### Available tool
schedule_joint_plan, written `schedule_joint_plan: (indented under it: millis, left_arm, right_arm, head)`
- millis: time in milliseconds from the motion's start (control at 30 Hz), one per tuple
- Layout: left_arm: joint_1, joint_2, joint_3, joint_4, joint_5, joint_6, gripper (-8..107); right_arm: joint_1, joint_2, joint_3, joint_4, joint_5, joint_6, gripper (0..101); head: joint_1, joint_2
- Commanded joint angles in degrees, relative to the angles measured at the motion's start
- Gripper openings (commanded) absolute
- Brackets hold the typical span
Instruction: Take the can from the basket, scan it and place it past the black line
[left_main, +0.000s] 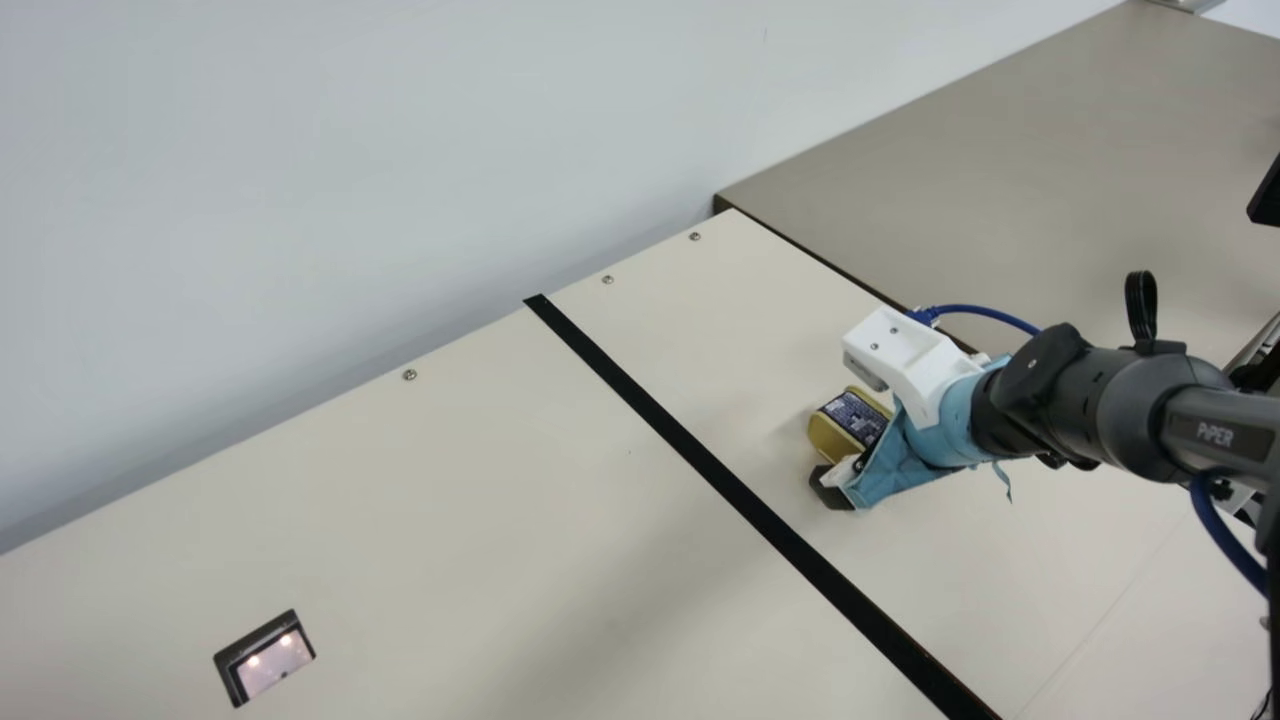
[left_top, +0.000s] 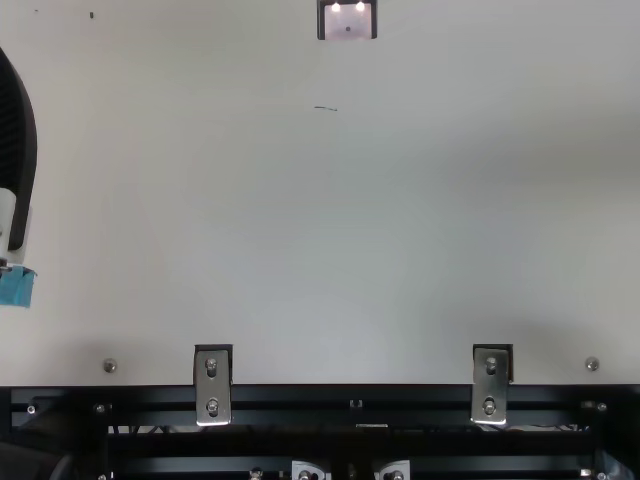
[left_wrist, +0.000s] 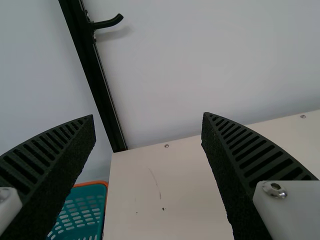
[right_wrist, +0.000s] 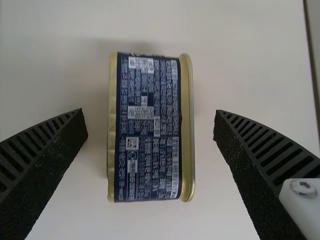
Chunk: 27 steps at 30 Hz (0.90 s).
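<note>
Currently, the right claw (right_wrist: 151, 115) is standing released: its two ribbed fingers are flanking the can (right_wrist: 150, 130) and are leaving a gap at each rimmed face. In the main view, the can is lying past the black line (left_main: 703, 455), on its three o'clock side, label up. It is sitting between nine and ten o'clock from the blue sleeve (left_main: 925, 440) of the right arm, which is the nearer arm. Its long axis is running roughly from ten to four o'clock, parallel to the finger pads. The scan window (left_main: 275, 665) is lying well apart, toward eight o'clock from the can. Judging by this layout, placement is nearing completion; the next move is probably calling for a straight retreat along that axis, keeping both pads clear of the rims.

The left claw (left_wrist: 148, 115) is also standing released and is gripping nothing.

Note: in the main view, the white bracket (left_main: 905, 355) and the sleeve are hiding the farther right finger and covering part of the can. Contact between fingertips and table is remaining unconfirmed. In the left wrist view, the basket (left_wrist: 82, 215) is being cut off, so its contents are escaping inspection.
</note>
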<state>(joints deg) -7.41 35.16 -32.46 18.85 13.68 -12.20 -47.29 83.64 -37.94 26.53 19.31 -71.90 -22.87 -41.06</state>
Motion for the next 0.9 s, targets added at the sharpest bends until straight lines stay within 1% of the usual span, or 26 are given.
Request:
schedule_joint_plan:
  millis: [0, 267, 500, 667, 867]
  left_arm:
    - [0.00, 0.00, 0.00, 0.00, 0.00, 0.00, 90]
    - [0.00, 0.00, 0.00, 0.00, 0.00, 0.00, 90]
    - [0.00, 0.00, 0.00, 0.00, 0.00, 0.00, 90]
    - [0.00, 0.00, 0.00, 0.00, 0.00, 0.00, 90]
    - [0.00, 0.00, 0.00, 0.00, 0.00, 0.00, 90]
  right_arm:
    - [0.31, -0.93, -0.29, -1.27, 0.34, 2.89, 101]
    - [1.91, -6.85, -1.63, -4.00, 3.88, 7.69, 101]
    - [3.74, -13.96, -3.07, -3.90, 8.42, 9.48, 101]
    - [5.98, -19.75, -3.39, -1.88, 11.35, 9.85, 101]
    - [9.76, -26.67, -3.19, 4.59, 13.43, 9.65, 101]
  head:
    - [-2.13, -1.21]
    - [-2.13, -1.21]
    - [-2.13, -1.21]
    - [-2.13, -1.21]
    - [-2.13, -1.21]
